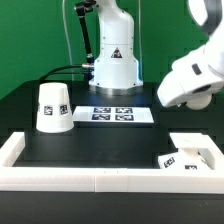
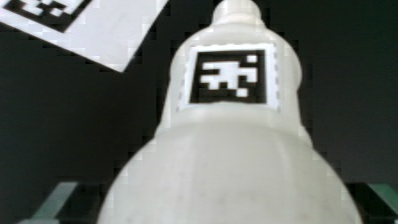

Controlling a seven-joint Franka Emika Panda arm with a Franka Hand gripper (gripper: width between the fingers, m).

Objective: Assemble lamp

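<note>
Evidently the jaws are closed on the bulb (image 2: pixel 222 150). In the wrist view its wide end fills the gap between two dark fingers (image 2: pixel 54 205), and its tagged neck points away from the camera. Beyond the neck and off to one side lies a flat tagged corner, that of the marker board.

In the exterior view the arm (image 1: pixel 195 80) hangs above the base (image 1: pixel 185 155) and the bulb shows just under the gripper, held some way above the base. The base lies flat on the worktop (image 1: pixel 110 140), just beside the white rail (image 1: pixel 100 180). The shade (image 1: pixel 52 107) stands well apart from the base, toward the exterior view's left. The marker board (image 1: pixel 120 115) lies mid-table, just right of the shade.

The main risk, as I judge it, is misalignment. The neck looks aimed past the marker board's corner, with the base out of the wrist view, so a straight descent could land it on the flat top and tip the bulb. The bulb's round, smooth body also gives the jaws little to bite on, and a sideways push at contact could twist it in the grip or pop it loose. The base is unclamped and may skid along the rail under an off-centre press.
</note>
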